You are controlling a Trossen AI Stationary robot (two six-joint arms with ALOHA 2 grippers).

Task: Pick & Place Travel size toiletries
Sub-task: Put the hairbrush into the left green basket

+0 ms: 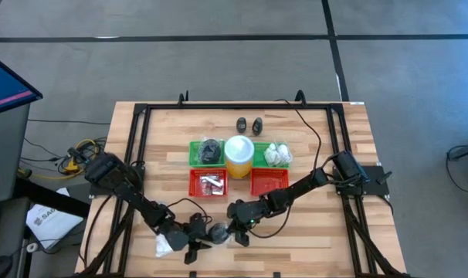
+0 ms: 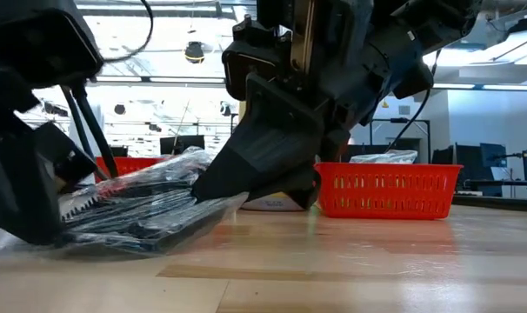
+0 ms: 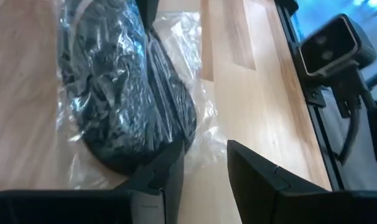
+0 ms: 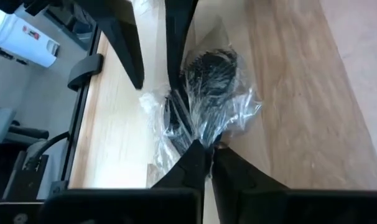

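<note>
Near the front edge of the tabletop (image 1: 311, 239), seen from above, both arms meet over a clear-wrapped dark grey pad (image 1: 216, 232): the left gripper (image 1: 194, 245) sits just beside it on one side, the right gripper (image 1: 235, 234) on the other. Behind them stand two green trays (image 1: 194, 147) and two red trays (image 1: 259, 185) around a yellow cylinder (image 1: 239, 154), with two tiny black bottles (image 1: 249, 124) farther back and a white packet (image 1: 164, 244) by the left arm. From table height, the pad's crinkled wrap (image 2: 142, 213) is held tilted off the wood, with the right gripper's dark wedge (image 2: 255, 169) pinching its edge and a red tray (image 2: 390, 189) beyond. Through the left wrist camera, the left jaws stand apart, with the pad (image 3: 123, 106) lying ahead of them and only its rim near one finger (image 3: 157, 180), bare wood showing in the gap. Through the right wrist camera, the right jaws are closed together on a pinch of the clear wrap (image 4: 204, 146), while the dark pad (image 4: 210, 71) lies just ahead of the tips.
</note>
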